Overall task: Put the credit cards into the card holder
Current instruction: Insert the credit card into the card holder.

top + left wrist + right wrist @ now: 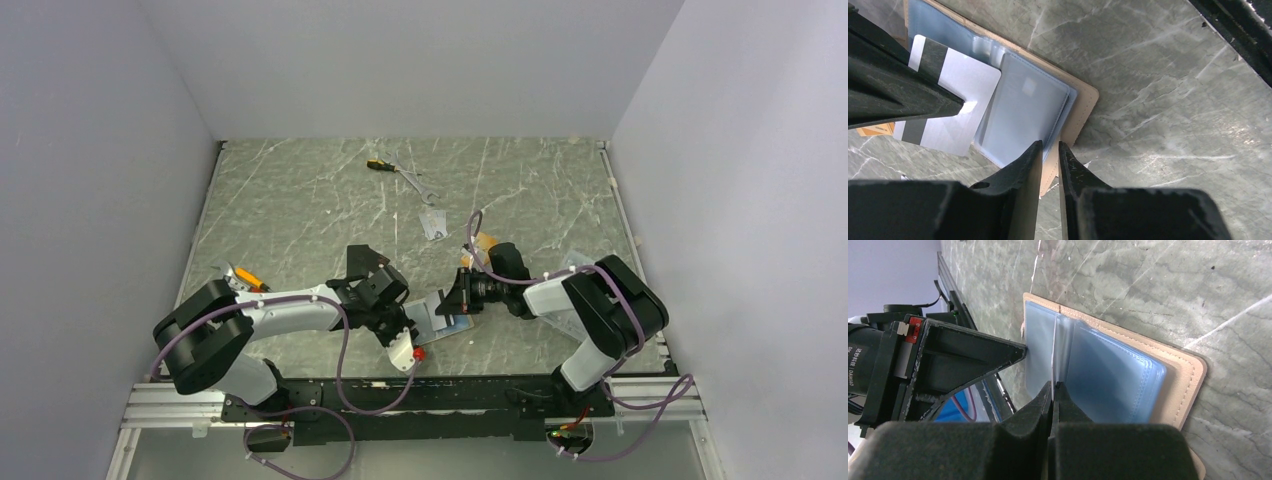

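Right jaws pinch silver card (955, 95), long edge along card holder (1083, 107); left jaws, barely parted, straddle its rim.

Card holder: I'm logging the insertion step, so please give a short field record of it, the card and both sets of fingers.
card holder: lying open on the table, blue clear sleeves facing up
silver-grey card: black stripe showing, partly over the sleeves; whether it sits in a pocket is unclear
right fingers: shut on the card's edge
left fingers: astride the holder's tan edge with a narrow gap; grip unclear
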{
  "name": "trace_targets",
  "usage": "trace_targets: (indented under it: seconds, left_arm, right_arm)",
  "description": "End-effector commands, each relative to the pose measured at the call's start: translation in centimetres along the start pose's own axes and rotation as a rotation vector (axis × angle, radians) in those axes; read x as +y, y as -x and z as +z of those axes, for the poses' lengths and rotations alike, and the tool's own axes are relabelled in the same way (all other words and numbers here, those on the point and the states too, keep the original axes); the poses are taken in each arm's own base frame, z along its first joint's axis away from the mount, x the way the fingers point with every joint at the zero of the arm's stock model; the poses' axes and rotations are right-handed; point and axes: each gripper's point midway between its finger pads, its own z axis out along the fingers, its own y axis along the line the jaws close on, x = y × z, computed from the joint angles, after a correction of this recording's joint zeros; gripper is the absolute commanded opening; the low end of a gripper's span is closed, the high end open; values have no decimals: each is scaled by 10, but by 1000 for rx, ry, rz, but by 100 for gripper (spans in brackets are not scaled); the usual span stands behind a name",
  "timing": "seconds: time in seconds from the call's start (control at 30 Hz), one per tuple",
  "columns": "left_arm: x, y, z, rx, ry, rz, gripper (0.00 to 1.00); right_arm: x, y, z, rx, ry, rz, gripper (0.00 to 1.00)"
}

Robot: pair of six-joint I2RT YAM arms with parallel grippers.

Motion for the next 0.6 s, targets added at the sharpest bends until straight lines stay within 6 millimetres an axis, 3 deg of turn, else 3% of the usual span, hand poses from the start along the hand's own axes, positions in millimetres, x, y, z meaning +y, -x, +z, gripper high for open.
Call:
trace_targets:
  seconds: [0.0,0.57]
  left_arm:
    - [9,6,-1,-10,0,41,23]
    - [3,9,-2,-3,-10,41,19]
  right_arm:
    - [5,9,2,-31,37,-40,0]
    - [-4,13,4,-58,5,-24,0]
